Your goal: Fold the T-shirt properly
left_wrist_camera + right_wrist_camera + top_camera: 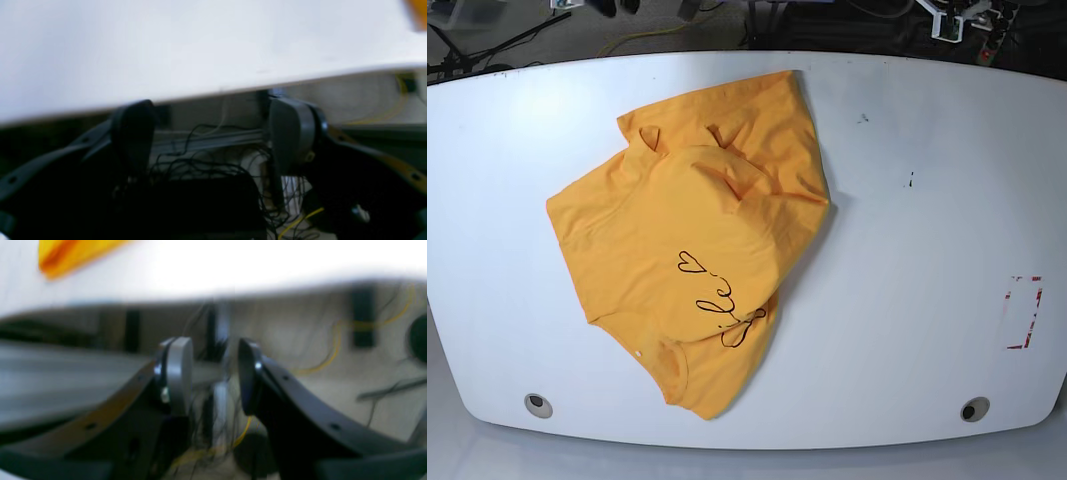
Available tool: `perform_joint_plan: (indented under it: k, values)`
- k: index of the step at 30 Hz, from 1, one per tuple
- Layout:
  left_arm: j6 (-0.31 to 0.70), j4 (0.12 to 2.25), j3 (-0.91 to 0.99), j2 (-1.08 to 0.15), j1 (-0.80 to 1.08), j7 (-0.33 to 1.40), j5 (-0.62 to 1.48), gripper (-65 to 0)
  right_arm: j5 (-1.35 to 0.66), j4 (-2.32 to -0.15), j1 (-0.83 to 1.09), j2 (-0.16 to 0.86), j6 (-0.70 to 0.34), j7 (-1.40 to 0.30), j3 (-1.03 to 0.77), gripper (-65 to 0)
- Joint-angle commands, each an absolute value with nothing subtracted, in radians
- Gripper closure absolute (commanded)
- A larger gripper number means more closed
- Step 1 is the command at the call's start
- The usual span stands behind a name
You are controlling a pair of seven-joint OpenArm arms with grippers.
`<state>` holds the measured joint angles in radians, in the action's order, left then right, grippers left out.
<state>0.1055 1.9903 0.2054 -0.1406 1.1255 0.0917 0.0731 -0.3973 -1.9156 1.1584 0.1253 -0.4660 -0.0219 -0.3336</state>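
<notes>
Base view: white desk carries the T-shirt, crumpled left of centre, lettering partly hidden. Left fingers spread wide, empty; right fingers parted, empty, both beyond the desk edge. Risk: grasping bunched layers would produce a crooked fold.

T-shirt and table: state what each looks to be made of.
T-shirt: soft woven or knit cloth, probably cotton, matte orange-yellow; it lies crumpled in limp folds and creases, with black printed lettering.
Table: hard, smooth white top, likely laminate or painted board; flat, evenly bright, with a few small dark marks.
</notes>
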Motion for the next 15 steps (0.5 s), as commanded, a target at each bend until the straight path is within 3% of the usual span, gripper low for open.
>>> perform_joint_plan:
  k: [1,9,15]
  values:
    - [0.087,2.005,0.217,-0.171,1.079,0.094,0.142,-49.3,-0.410,-1.952,1.158,0.127,-0.476,0.004,-0.337,-20.9]
    - [0.097,2.003,0.213,-0.263,0.912,0.251,0.308,-49.7,-0.404,-1.959,1.040,0.127,-0.476,0.004,-0.335,-21.6]
    - [0.246,2.003,0.214,-0.260,0.826,0.312,0.309,-49.7,-0.401,-1.969,0.931,0.128,-0.476,-0.128,-0.346,-21.7]
